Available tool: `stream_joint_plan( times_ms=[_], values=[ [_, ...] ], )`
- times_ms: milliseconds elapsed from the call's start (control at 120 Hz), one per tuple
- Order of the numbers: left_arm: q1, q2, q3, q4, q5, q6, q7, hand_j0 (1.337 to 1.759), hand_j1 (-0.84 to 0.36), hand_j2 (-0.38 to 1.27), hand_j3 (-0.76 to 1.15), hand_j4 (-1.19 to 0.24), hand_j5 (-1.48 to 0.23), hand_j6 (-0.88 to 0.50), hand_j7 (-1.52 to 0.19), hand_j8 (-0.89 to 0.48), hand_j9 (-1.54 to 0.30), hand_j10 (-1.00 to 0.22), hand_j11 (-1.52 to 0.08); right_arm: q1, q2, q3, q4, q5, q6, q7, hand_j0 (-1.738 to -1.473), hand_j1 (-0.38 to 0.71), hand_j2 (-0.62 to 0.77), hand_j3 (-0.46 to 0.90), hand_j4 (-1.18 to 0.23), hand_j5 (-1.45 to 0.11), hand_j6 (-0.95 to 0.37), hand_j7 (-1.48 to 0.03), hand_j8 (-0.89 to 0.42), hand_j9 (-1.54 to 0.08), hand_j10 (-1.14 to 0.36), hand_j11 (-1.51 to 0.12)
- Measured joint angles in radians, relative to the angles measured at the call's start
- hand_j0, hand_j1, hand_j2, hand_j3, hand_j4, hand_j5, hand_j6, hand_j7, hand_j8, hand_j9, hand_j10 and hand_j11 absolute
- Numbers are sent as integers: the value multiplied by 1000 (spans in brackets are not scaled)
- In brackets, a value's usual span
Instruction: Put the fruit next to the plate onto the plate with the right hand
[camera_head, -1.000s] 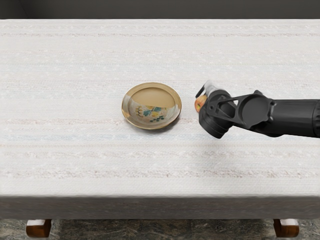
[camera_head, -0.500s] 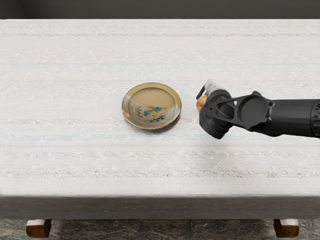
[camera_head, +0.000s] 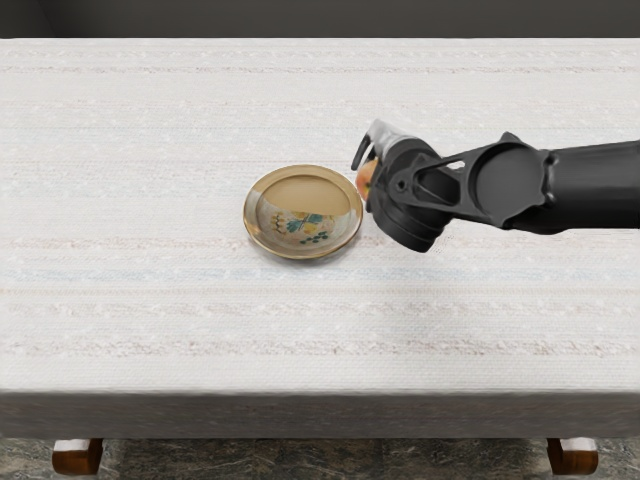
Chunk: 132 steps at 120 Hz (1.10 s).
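A gold-rimmed plate (camera_head: 270, 188) with a painted leaf pattern sits at the table's middle. My right hand (camera_head: 378, 168) reaches in from the right edge and hovers just past the plate's right rim. Its fingers are curled around an orange fruit (camera_head: 365, 181), of which only a small sliver shows at the hand's left side. The black wrist and forearm (camera_head: 560, 186) hide the rest of the fruit. The fruit is lifted off the cloth. No left arm shows.
A pale woven cloth (camera_head: 150, 300) covers the whole table. The table's front edge (camera_head: 320, 410) runs along the bottom, with wooden feet (camera_head: 76, 455) below it.
The right hand has lifted and moved left with the fruit, from about a hand's width right of the plate to right beside its rim. The plate has not moved.
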Motion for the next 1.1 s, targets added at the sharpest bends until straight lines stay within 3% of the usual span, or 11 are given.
stream_joint_plan(
  times_ms=[133,275,450,683,950,1100],
  values=[
    [0,0,0,0,0,0,0,1658,60,48,0,-241,-313,-241,-313,-241,-313,-241,-313,80,68,-51,9,75,1,-1,-1645,103,283,0,-831,-1198,-504,-1131,-294,-1176,-471,-1177],
    [0,0,0,0,0,0,0,1658,60,48,0,-241,-313,-241,-313,-241,-313,-241,-313,101,91,-94,-64,103,2,-2,-1646,47,228,1,-835,-1206,-546,-1133,-340,-1183,-498,-1179],
    [0,0,0,0,0,0,0,1658,60,48,0,-241,-313,-241,-313,-241,-313,-241,-313,58,98,-111,-165,95,2,-2,-1647,34,216,2,-837,-1213,-550,-1134,-348,-1193,-497,-1189],
    [0,0,0,0,0,0,0,1658,60,48,0,-241,-313,-241,-313,-241,-313,-241,-313,-65,99,-104,-264,-13,2,-1,-1648,40,215,2,-830,-1232,-540,-1134,-327,-1207,-477,-1201],
    [0,0,0,0,0,0,0,1658,60,48,0,-241,-313,-241,-313,-241,-313,-241,-313,-125,99,-103,-274,-221,1,-2,-1649,34,212,2,-837,-1219,-547,-1134,-339,-1197,-487,-1206],
    [0,0,0,0,0,0,0,1658,60,48,0,-241,-313,-241,-313,-241,-313,-241,-313,-142,99,-61,-207,-280,1,-2,-1649,44,233,2,-837,-1221,-544,-1134,-335,-1199,-484,-1209]
  ],
)
